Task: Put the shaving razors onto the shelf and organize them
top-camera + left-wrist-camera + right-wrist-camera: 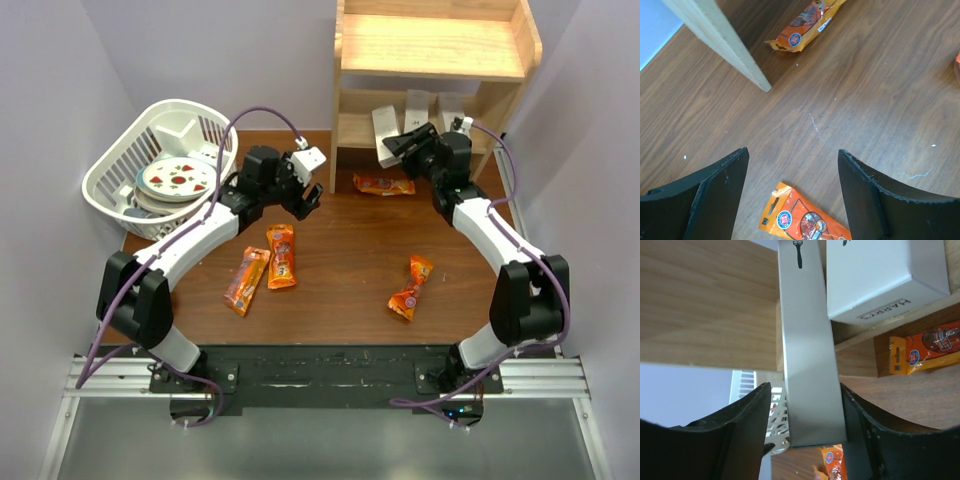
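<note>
Three white razor boxes are on the lower level of the wooden shelf (430,48): a tilted one (383,125) at the left that pokes past the front edge, and two (418,104) (452,106) further in. My right gripper (392,148) is around the tilted box (810,340). Its right finger touches the box; a gap shows at the left finger, so the jaws are open. Another box (880,275) lettered HARRY'S lies beside it on the shelf (705,305). My left gripper (308,200) is open and empty above the table (792,152).
Several orange snack packets lie on the table (384,184) (281,256) (246,281) (411,288). One packet (800,220) is below my left gripper. A white slatted basket (110,165) with plates (175,180) stands at the back left. The shelf's side panel (720,40) is near my left gripper.
</note>
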Controlling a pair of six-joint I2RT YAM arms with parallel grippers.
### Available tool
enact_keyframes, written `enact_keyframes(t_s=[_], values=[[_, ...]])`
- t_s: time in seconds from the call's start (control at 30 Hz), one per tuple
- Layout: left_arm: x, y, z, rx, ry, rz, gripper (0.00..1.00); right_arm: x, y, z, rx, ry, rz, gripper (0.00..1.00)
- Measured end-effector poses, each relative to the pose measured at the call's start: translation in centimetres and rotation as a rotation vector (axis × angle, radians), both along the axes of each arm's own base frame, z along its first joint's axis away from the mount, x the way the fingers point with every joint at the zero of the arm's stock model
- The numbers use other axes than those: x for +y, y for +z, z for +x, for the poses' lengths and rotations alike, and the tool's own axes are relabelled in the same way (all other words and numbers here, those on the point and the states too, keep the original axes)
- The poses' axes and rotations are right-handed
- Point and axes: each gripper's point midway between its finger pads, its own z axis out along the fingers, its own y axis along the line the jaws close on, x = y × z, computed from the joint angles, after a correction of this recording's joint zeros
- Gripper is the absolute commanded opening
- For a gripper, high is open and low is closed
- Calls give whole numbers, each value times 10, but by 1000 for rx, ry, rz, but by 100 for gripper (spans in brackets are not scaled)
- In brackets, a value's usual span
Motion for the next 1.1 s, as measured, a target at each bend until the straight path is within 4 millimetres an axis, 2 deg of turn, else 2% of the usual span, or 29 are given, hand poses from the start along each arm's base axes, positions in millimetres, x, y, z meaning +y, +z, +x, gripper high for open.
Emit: enact_keyframes(t_s=[0.13,0.3,0.57,0.93,1.1], values=[[-4,1,-2,-3,-13,-6,77,2,-6,9,42,-16,24,58],[-6,2,-2,-5,-20,-16,77,8,-16,9,99,-24,36,45],[-8,-3,-5,16,-24,-36,77,22,-12,7,107,-2,46,47],[-11,-6,-8,25,-36,-38,77,34,-10,18,101,17,49,40],[-13,-7,-10,32,-36,-50,77,51,-7,13,82,67,39,38]])
